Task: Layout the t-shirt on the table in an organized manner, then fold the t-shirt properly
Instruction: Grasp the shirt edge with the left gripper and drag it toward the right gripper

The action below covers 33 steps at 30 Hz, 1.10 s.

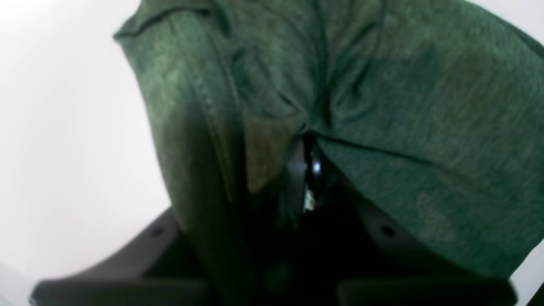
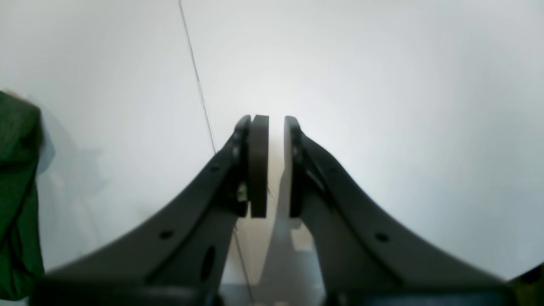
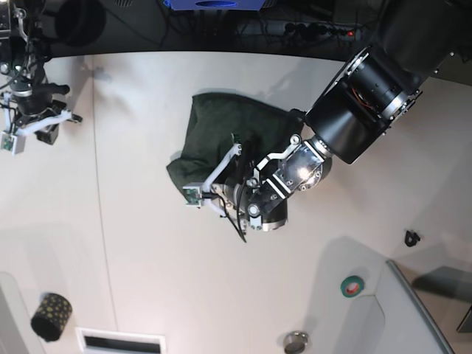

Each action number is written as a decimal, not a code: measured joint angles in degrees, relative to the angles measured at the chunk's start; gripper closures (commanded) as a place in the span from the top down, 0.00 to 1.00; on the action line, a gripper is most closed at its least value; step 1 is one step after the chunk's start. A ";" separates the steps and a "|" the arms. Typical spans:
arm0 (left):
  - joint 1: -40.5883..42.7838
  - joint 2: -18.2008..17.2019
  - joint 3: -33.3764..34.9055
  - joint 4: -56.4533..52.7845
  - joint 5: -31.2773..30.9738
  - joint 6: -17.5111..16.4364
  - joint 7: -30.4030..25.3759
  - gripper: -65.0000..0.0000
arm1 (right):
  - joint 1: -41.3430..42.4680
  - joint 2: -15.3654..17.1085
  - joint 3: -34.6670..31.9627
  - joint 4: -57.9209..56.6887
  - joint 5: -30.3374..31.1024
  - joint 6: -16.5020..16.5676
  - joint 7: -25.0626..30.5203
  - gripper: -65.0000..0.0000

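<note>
While the shirt [image 3: 221, 133] lay in a compact dark green packet near the middle of the table [image 3: 147, 258], it had already been laid out and folded. A gather of its cloth was pinched in the left claw [image 1: 308, 170]. The right claw [image 2: 276, 165], narrowly parted and empty, was held well apart over bare table, so only adjusting the folded shirt was judged to be left

the left hand [image 1: 308, 178] tips are buried in the blurred t-shirt [image 1: 382, 106].
</note>
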 measured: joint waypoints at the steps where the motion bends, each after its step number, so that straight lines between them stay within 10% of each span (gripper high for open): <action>1: 0.00 0.63 0.00 -0.74 -0.07 0.00 -0.09 0.00 | -0.11 0.00 0.00 -0.09 0.00 -0.02 -0.04 0.09; 18: 5.16 4.61 -15.34 -6.01 -1.20 0.66 -1.36 0.00 | 0.07 -0.13 0.00 -0.17 0.02 0.02 0.00 0.09; 33: 5.25 7.69 -15.34 -6.45 0.22 0.68 -0.35 0.00 | 0.04 -0.15 0.00 -0.17 0.02 0.02 0.17 0.09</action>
